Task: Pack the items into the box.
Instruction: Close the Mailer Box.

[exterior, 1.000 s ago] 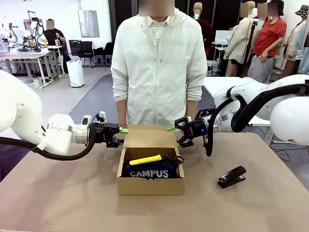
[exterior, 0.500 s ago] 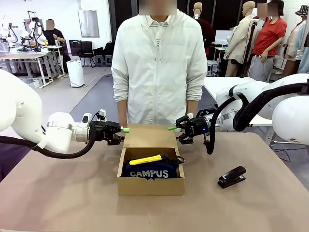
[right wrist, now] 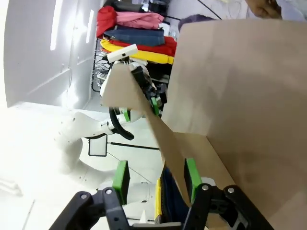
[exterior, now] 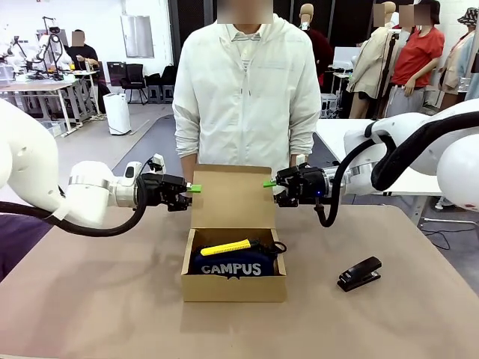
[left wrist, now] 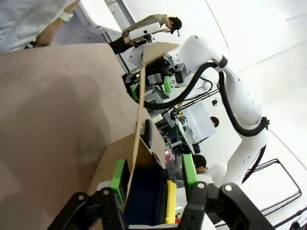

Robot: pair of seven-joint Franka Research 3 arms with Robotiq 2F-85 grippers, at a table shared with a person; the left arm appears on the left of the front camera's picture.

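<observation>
The brown box (exterior: 233, 288) sits mid-table with its flap lid (exterior: 232, 198) standing upright. Inside lie the navy "CAMPUS" pouch (exterior: 232, 267) and the yellow stick tool (exterior: 224, 247) on top of it. My left gripper (exterior: 191, 188) is at the flap's left edge and my right gripper (exterior: 271, 184) at its right edge. In the left wrist view the thin flap (left wrist: 139, 124) runs between the left gripper's (left wrist: 154, 175) parted fingers, against one green pad. The right wrist view shows the flap (right wrist: 139, 105) the same way inside the right gripper (right wrist: 156, 177).
A black stapler (exterior: 359, 274) lies on the table right of the box. A person (exterior: 247, 97) in a white jacket stands close behind the box at the far edge. Bare tabletop (exterior: 90, 299) stretches left and in front of the box.
The flap has swung up from leaning back to standing upright. Both grippers have risen with its side edges, and their fingers have narrowed somewhat.
</observation>
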